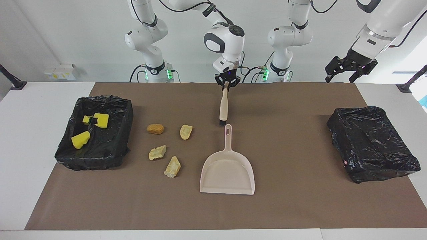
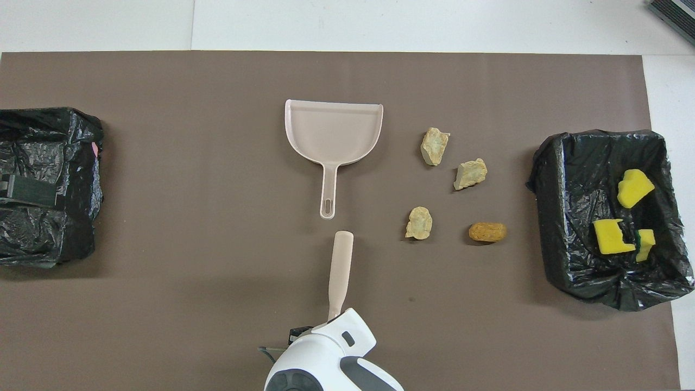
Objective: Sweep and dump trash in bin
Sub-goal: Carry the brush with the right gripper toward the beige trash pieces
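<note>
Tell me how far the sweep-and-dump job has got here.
Done: three yellow chunks lie in the bin. In hand: the right gripper is shut on the brush. Left: four tan lumps lie unswept beside the empty dustpan; the left gripper waits open.

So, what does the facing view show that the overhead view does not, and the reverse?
Only the facing view shows both arms' bases and the left claw waiting, open, up in the air. Only the overhead view looks straight down into the bin holding the yellow chunks. Both show the dustpan, four bread-like lumps and the other bin.
</note>
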